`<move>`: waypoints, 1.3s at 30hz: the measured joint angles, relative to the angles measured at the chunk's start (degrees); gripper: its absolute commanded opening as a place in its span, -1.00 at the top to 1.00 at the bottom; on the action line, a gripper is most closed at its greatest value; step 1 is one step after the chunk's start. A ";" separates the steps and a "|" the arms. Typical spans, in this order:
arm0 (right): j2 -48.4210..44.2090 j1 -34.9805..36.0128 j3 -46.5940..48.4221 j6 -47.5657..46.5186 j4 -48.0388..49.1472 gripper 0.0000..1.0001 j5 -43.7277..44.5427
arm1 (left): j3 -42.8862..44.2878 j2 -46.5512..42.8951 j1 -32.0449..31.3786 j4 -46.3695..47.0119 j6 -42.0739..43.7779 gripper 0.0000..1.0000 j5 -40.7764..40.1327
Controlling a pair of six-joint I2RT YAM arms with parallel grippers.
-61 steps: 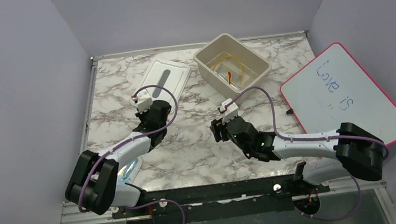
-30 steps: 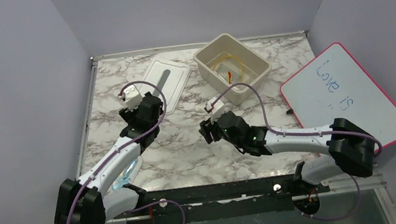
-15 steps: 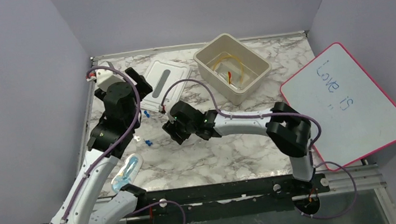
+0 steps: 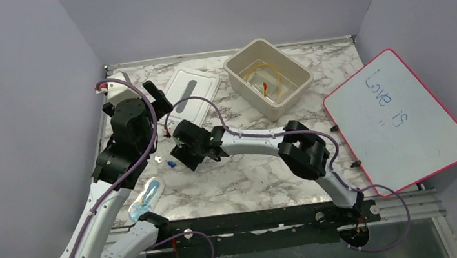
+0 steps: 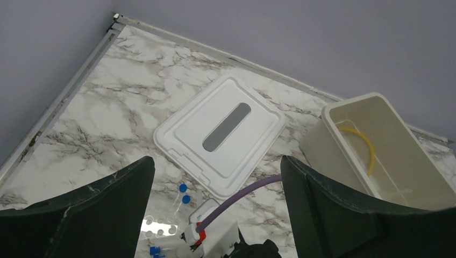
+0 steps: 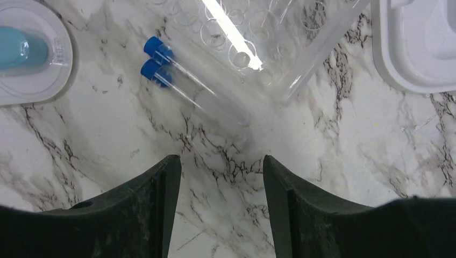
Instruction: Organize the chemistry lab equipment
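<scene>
Right gripper [image 6: 219,161] spread, empty, two blue-capped tubes [image 6: 188,80] just ahead on the surface [image 6: 333,177]; left gripper [image 5: 215,161] spread too, white lid [image 5: 183,134] ahead.

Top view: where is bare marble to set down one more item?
Free: the near-centre marble between the right arm and the near rail; also the far strip between bin and whiteboard. Crowded: around the blue-capped tubes, by the right tool, beside the lid.
</scene>
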 measured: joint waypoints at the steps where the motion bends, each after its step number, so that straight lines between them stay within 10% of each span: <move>1: 1.07 0.00 0.79 -0.02 -0.22 -0.23 0.00 | 0.02 0.07 0.00 -0.04 0.20 -0.79 0.00; 24: 8.85 -0.02 11.34 -12.85 -7.06 -0.14 -6.88 | 0.50 1.05 0.00 -0.55 1.31 -0.80 0.26; 32: 8.92 0.00 11.39 -18.10 -7.04 0.25 -10.91 | 0.50 1.27 0.00 -0.72 1.60 -0.80 0.26; 39: 8.79 0.04 10.71 -19.37 -5.84 -0.11 -12.24 | 0.74 1.36 0.00 -0.74 1.73 -0.80 0.26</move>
